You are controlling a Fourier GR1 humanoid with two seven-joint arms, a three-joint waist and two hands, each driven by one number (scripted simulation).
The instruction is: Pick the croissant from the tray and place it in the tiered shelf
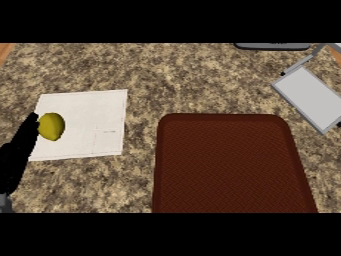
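A dark brown tray lies on the speckled counter at the lower middle, and I see no croissant on it or anywhere else in the head view. The grey tiered shelf stands at the upper right, its flat tier tilted across the view. My left hand rests at the lower left edge, fingers straight and pointing up, holding nothing. My right hand does not show.
A white board lies left of the tray with a yellow lemon-like fruit on its left edge, just by my left fingertips. A dark rounded object sits at the top edge. Wooden strips border the counter's far corners.
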